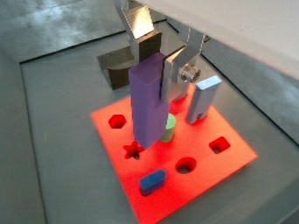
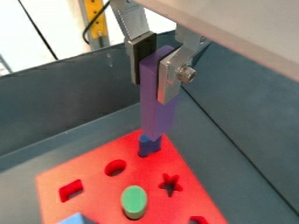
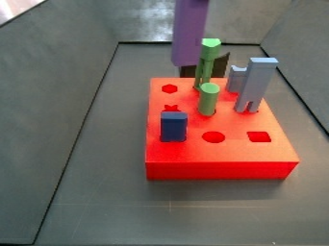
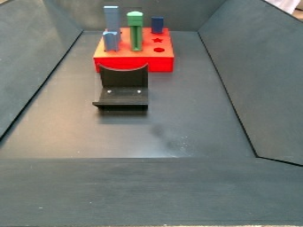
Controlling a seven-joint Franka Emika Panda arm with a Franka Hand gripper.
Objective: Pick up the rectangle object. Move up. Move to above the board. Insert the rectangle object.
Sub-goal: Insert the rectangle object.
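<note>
My gripper [image 1: 158, 63] is shut on the top of the rectangle object [image 1: 146, 101], a tall slim purple block that hangs upright. It also shows in a wrist view [image 2: 155, 101] between my silver fingers [image 2: 170, 68]. Its lower end is over the board [image 1: 205, 166], a flat red block with darker holes, near the star hole [image 1: 132, 150]. It does not touch the board. In a side view the purple block [image 3: 191, 29] comes down from the top edge over the board's back part [image 3: 218, 159]; the gripper is out of view there.
On the board stand a grey-blue stepped block [image 3: 256, 85], green pegs [image 3: 207, 98] and a short dark-blue block [image 3: 174, 126]. The fixture [image 4: 122, 89] stands on the floor beside the board [image 4: 160, 60]. Dark bin walls enclose the floor.
</note>
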